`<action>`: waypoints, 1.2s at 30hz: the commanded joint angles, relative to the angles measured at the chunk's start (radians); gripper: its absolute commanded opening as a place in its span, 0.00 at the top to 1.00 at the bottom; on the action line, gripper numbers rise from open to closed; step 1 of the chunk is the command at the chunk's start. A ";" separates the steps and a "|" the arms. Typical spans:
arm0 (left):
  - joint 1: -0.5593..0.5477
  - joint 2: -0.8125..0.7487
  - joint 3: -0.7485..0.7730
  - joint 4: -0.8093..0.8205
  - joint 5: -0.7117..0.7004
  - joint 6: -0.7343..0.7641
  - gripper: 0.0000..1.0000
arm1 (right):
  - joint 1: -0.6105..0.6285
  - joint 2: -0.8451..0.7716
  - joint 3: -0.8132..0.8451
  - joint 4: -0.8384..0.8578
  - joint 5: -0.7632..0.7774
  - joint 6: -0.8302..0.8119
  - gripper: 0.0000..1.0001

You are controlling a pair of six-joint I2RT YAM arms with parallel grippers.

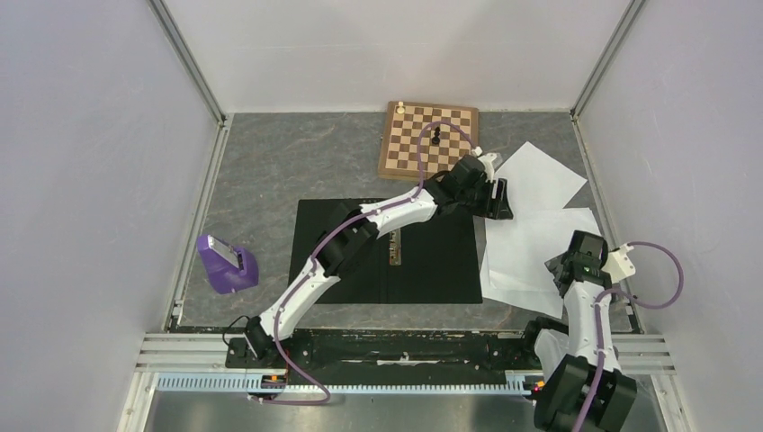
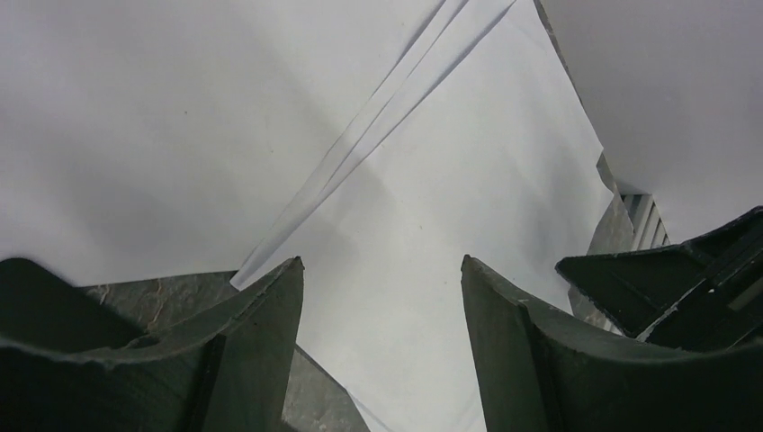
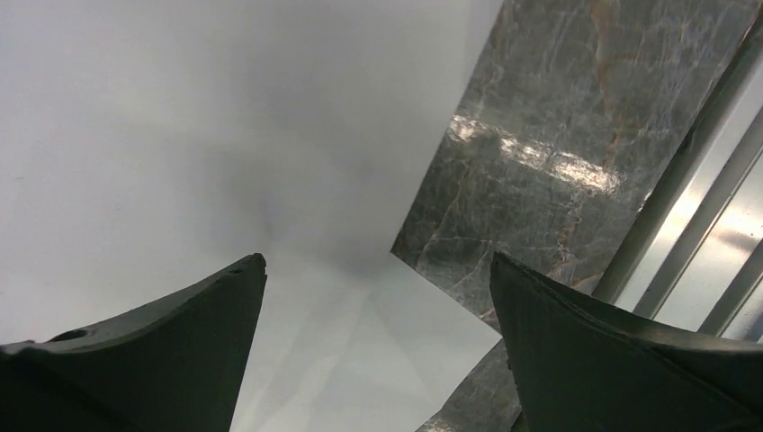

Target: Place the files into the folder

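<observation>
files (image 1: 540, 243) lie loosely overlapped on the table (image 1: 270, 171), just right of the folder (image 1: 432, 261), which lies open and flat mid-table with its black inside up. the left gripper (image 1: 499, 200) reaches across the folder to the sheets' far left edge, and the right gripper (image 1: 562, 270) hangs over their near part. a chessboard (image 1: 405, 144) sits at the back and a metronome (image 1: 227, 265) left of the folder.

left wrist: jaws apart with nothing between them, above fanned sheet edges.

right wrist: jaws wide apart and empty, over a sheet corner beside bare table.
</observation>
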 commanded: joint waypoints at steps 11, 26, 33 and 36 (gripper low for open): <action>-0.018 0.157 0.217 -0.238 -0.204 -0.040 0.35 | -0.225 -0.020 -0.202 0.339 -0.337 -0.060 0.02; -0.051 0.209 0.301 -0.474 -0.245 -0.052 0.41 | -0.228 0.062 -0.286 0.639 -0.613 -0.015 0.02; -0.063 0.204 0.283 -0.497 -0.231 -0.045 0.43 | -0.228 0.074 -0.250 0.730 -0.738 -0.009 0.02; -0.062 0.192 0.272 -0.500 -0.211 -0.041 0.46 | -0.228 0.076 -0.233 0.736 -0.780 -0.014 0.02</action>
